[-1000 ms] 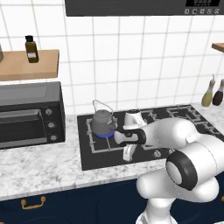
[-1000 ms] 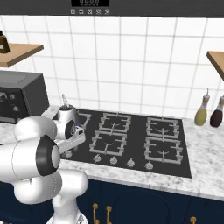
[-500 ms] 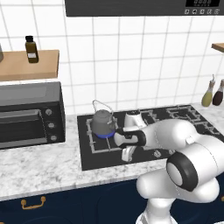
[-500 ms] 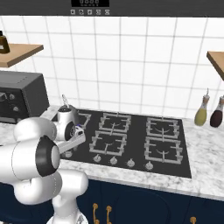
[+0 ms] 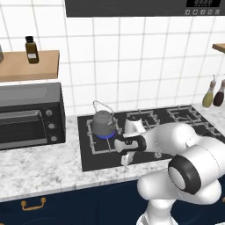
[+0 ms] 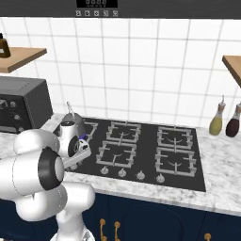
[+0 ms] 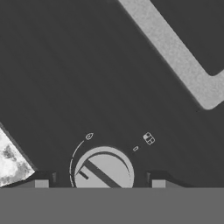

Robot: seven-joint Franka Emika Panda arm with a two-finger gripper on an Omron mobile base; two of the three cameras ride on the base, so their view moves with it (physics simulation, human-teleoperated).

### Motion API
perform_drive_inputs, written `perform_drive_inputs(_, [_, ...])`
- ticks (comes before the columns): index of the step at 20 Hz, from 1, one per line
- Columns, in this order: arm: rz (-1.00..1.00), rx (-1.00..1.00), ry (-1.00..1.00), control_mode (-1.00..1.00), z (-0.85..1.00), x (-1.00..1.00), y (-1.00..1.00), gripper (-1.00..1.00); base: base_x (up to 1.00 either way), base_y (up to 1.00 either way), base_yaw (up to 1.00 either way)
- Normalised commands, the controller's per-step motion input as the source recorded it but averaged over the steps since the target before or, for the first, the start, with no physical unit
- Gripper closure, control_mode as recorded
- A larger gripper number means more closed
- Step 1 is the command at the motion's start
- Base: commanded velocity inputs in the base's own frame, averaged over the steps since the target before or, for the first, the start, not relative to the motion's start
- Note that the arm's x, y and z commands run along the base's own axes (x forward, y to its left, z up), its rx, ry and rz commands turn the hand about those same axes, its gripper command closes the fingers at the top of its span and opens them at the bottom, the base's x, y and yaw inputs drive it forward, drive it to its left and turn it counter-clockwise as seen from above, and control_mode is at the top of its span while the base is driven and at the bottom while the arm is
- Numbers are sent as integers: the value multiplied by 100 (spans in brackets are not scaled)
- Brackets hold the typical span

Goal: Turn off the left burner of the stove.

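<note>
Scene: a rendered kitchen with a white tiled wall and a marbled grey counter (image 5: 39,169).
Stove: a flat black cooktop (image 5: 99,159) set into that counter, with square grey grates and a row of small silver knobs (image 6: 141,175) along its front edge.
Left burner: the grate nearest the toaster oven (image 5: 30,115), at the stove's left end; a ring of blue flame (image 5: 107,135) shows under the grey kettle (image 5: 102,122) that sits on it.
Arm: it reaches from the base across the stove's front left corner, the hand pointing down at the front edge just in front of the kettle.
Gripper: (image 5: 124,160) it is low over the stove's front left edge. In the hand view its two dark fingertips (image 7: 42,182) stand apart on either side of a round silver knob (image 7: 103,169), not pressed against it, so the pincer is released.
Knob: it lies between the fingertips, with a raised bar across its face running diagonally and small white marks printed on the black stove around it.
Change from the earlier frames: the hand has come lower and further toward the stove's front edge than half a second ago; the kettle, the flame and the toaster oven stay as they were.
Other things: two bottles (image 6: 215,123) stand on the counter past the stove's right end; a brown bottle (image 5: 30,50) stands on a wooden shelf (image 5: 27,66) above the toaster oven.
</note>
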Motion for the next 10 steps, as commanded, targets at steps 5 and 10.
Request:
perform_drive_inputs(5, [4,0,0,-100,-34,7,15,100,0,0,0])
perform_drive_inputs(10, [7,0,0,-100,-42,6,29,100,0,0,0])
